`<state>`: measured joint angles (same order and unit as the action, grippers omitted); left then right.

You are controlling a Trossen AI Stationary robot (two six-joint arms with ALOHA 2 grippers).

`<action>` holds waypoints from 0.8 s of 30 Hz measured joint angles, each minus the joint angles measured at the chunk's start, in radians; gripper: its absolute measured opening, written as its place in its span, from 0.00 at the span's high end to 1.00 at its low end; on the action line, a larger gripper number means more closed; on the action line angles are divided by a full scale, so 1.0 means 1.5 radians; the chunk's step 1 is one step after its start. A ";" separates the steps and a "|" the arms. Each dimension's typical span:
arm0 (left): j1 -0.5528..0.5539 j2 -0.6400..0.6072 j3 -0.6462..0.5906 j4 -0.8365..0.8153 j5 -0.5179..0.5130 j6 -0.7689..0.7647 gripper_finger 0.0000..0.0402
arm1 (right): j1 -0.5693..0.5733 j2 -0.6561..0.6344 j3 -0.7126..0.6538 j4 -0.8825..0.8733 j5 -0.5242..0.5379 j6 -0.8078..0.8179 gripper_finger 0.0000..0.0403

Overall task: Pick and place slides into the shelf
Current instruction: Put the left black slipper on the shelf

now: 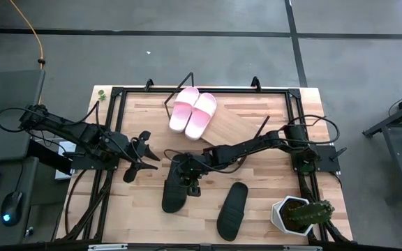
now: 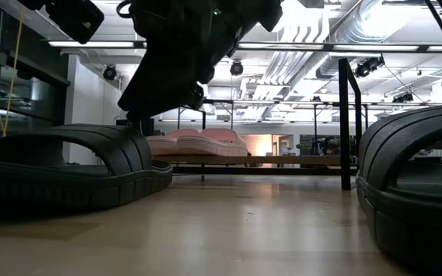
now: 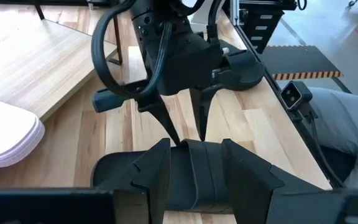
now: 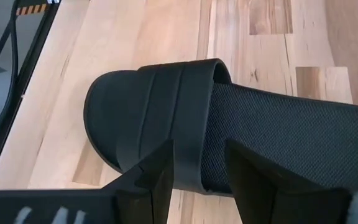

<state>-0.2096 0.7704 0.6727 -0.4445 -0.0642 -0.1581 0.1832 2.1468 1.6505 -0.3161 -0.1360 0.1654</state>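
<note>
The right arm reaches across the table (image 1: pixel 257 174) from its base on the right, stretched low and nearly straight, so that the right gripper (image 1: pixel 185 174) hangs just above the strap end of a black slide (image 1: pixel 174 187) lying near the middle of the table. Its fingers (image 4: pixel 160 180) are parted on either side of the broad strap, one over the strap's top and one over the footbed opening; they do not clamp it. In the left wrist view the same gripper points down with its tips spread over the strap.

The left arm extends from the left edge, its left gripper (image 1: pixel 142 156) hovering beside that slide with its fingers partly open and empty.

The second black slide (image 1: pixel 232 210) lies apart, nearer the front edge, close to a potted plant (image 1: pixel 300 215). The two pink slides (image 1: pixel 192 111) sit side by side on the tilted shelf (image 1: pixel 230 127) at the back.
</note>
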 joint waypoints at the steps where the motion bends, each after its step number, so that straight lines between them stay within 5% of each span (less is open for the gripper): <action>1: 0.000 0.000 0.000 0.000 0.000 0.000 0.68 | 0.000 0.000 0.000 0.000 0.000 -0.003 0.67; 24: 0.000 0.000 0.000 0.000 0.000 0.000 0.68 | 0.000 0.027 0.001 0.034 -0.044 0.009 0.67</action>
<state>-0.2096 0.7704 0.6727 -0.4442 -0.0643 -0.1585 0.1830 2.1876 1.6512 -0.2646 -0.2016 0.1785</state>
